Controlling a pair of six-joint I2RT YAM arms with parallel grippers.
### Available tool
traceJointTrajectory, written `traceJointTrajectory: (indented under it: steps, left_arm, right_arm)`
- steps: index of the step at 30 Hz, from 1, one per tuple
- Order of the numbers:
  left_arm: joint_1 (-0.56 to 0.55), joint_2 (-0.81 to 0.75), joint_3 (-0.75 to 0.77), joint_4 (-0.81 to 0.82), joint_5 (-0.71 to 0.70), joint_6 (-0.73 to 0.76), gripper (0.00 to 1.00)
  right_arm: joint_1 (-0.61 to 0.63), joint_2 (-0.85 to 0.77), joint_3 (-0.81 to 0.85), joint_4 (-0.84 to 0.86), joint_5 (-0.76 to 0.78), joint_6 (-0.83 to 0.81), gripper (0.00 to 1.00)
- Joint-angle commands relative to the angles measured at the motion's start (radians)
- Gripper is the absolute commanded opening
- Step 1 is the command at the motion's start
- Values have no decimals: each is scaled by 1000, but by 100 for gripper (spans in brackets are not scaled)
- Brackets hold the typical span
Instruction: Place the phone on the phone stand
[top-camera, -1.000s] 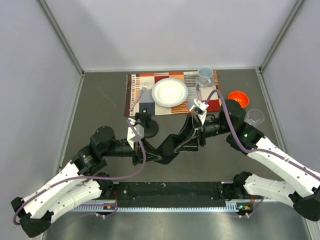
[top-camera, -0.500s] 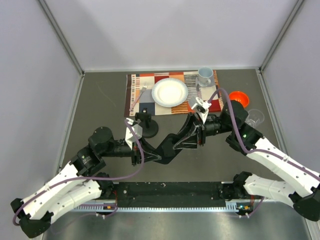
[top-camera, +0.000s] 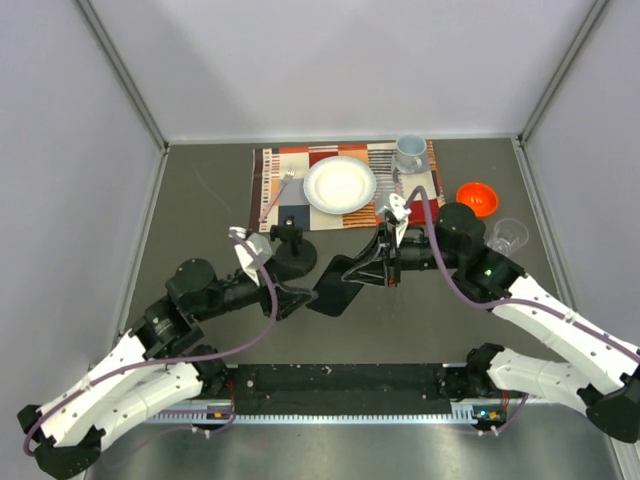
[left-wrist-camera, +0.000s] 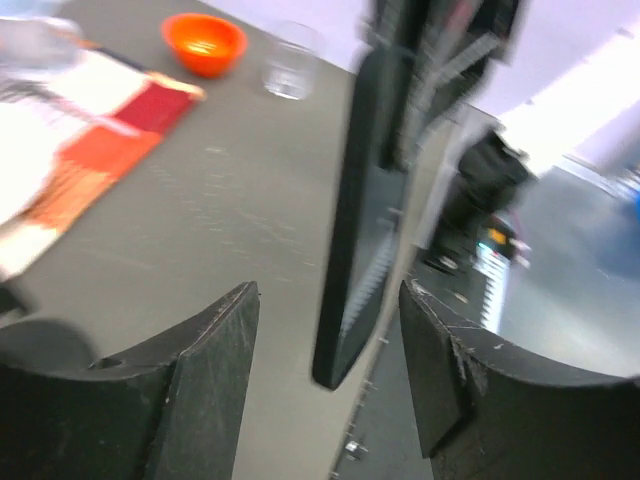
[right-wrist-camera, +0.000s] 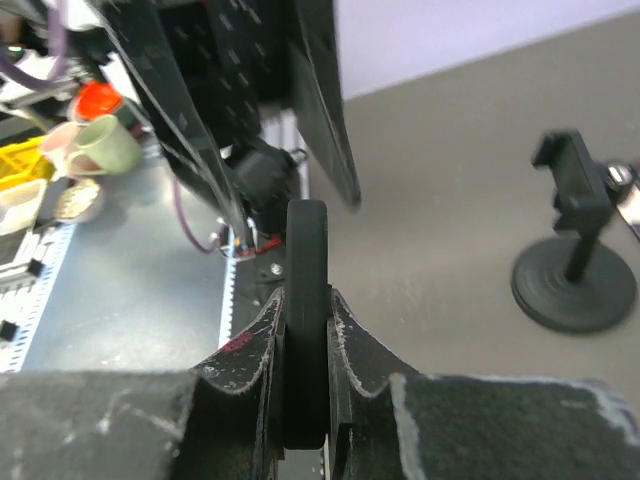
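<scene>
**Handover made: phone in the right hand only**

Released on the left: left hand now spread wide, where half a second ago it gripped the phone. In the left wrist view the fingers stand clear on both sides of the phone's thin edge and touch it on neither.

Clenched on the right over the same second: right hand now pinches the phone at its 2 o'clock end. In the right wrist view the pads press on both faces of the edge-on phone. So one grip in place of two, and the phone is held roughly flat, apparently clear of the table, between the two hands near the middle.

Phone stand unmoved, at about 10 o'clock from the phone and at 12 o'clock from the left hand, close to it. Cradle bare, so placing not yet begun.

For the task, probably means the carry to the stand falls to the right arm alone. Calls for a swing toward 10 o'clock and a tilt to meet the cradle. Left hand sits near that path and would do well to back off toward 8 o'clock. Grip at one end only, so some risk of the free end sagging or twisting on contact with the cradle.
</scene>
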Motion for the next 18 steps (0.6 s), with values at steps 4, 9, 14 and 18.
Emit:
traceJointTrajectory:
  steps: [4,9,14,18]
  left_arm:
    - [-2,-86,75,-167,-795,-16,63]
    - [-2,112,99,-232,-1015,-17,50]
    - [-2,203,73,-117,-1047,50,44]
    - [0,284,76,-63,-1073,69,40]
  right_arm:
    - [-71,-127,-17,-113,247,-62,0]
    - [-71,-213,-46,-124,367,-73,0]
    - [-71,-210,-55,-136,366,-60,0]
    - [-71,-205,-60,-136,336,-63,0]
